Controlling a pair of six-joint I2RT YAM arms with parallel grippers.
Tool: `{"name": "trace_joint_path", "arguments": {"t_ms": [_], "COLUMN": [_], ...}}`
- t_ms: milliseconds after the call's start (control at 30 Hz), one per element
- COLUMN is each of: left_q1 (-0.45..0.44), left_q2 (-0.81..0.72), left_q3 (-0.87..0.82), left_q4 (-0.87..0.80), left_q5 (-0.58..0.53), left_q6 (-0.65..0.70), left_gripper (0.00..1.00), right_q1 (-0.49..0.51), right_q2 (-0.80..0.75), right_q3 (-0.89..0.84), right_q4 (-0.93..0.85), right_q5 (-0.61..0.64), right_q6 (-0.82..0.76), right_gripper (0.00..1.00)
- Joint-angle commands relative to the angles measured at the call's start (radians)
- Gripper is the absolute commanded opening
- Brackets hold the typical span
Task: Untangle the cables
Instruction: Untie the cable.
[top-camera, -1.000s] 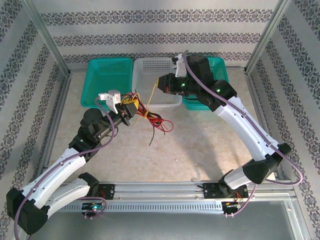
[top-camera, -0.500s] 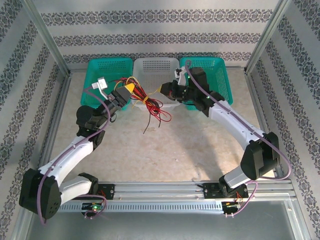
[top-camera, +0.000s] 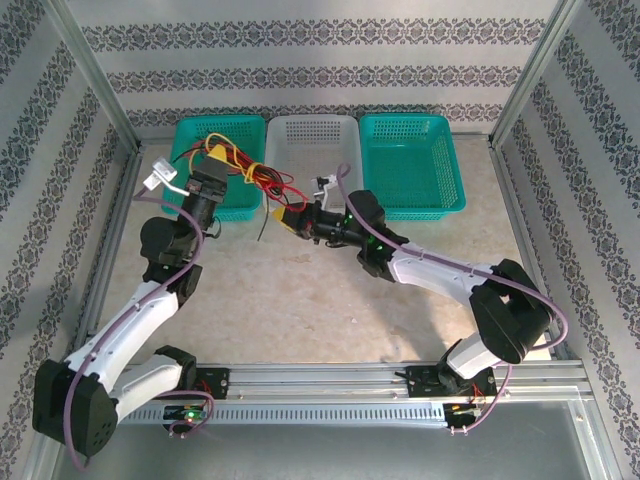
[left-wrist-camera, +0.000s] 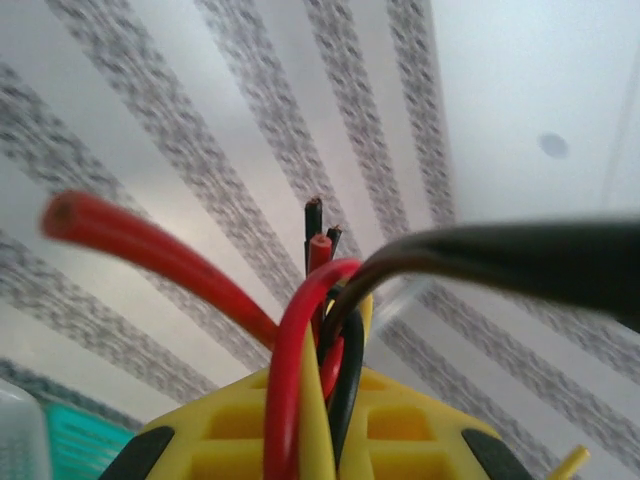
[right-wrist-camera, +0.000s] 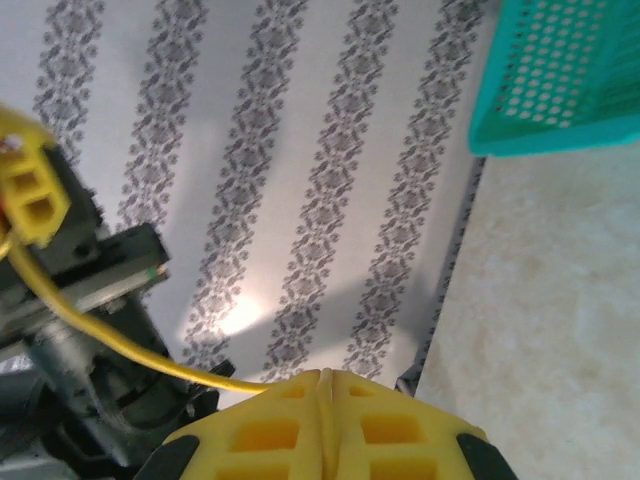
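The cables (top-camera: 255, 175) are a red, black and yellow bundle hanging over the left teal basket (top-camera: 190, 140). My left gripper (top-camera: 215, 152) is raised there and shut on them. In the left wrist view, red, black and yellow strands (left-wrist-camera: 335, 330) are pinched between its yellow fingers (left-wrist-camera: 420, 430). My right gripper (top-camera: 290, 221) is low in front of the white basket (top-camera: 345, 150), shut on a yellow cable. In the right wrist view that yellow cable (right-wrist-camera: 100, 345) runs left from the closed pads (right-wrist-camera: 260, 430) towards the left gripper's yellow finger (right-wrist-camera: 30, 195). A black end (top-camera: 262, 226) dangles between the grippers.
A second teal basket (top-camera: 445, 165) stands at the back right, beside the white one. Aluminium frame rails (top-camera: 120, 210) and patterned walls enclose the table. Open tabletop (top-camera: 330, 310) lies in front of the arms.
The left gripper has carried the bundle left and back over the left teal basket. The right gripper has drawn away from the baskets, down and left, keeping the yellow cable.
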Motion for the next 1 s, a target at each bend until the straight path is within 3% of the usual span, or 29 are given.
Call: {"name": "trace_joint_path", "arguments": {"t_ms": [0,300,600,800,967], "left_q1": [0.007,0.007,0.005,0.004,0.004], "left_q2": [-0.032,-0.077,-0.138,-0.164,-0.116], "left_q3": [0.038,0.027,-0.063,-0.124,-0.143], "left_q4": [-0.157,-0.416,-0.506,-0.433,-0.217], "left_q5": [-0.204,-0.271,-0.208,0.059,0.41], "left_q6": [0.124,0.25,0.285,0.27,0.17], "left_gripper": [0.0,0.0,0.0,0.0,0.0], "right_q1": [0.065,0.105,0.063,-0.085,-0.229], "right_q2": [-0.045,-0.148,-0.258,-0.242,-0.169], "right_q3": [0.014,0.139,0.449,0.613,0.789], "right_q4": [0.1,-0.103,-0.56,-0.788,-1.005], "right_q5": [0.012,-0.041,0.004,0.057,0.077], "right_q6": [-0.008,-0.153,-0.459,-0.531,-0.572], "right_gripper": [0.0,0.0,0.0,0.0,0.0]}}
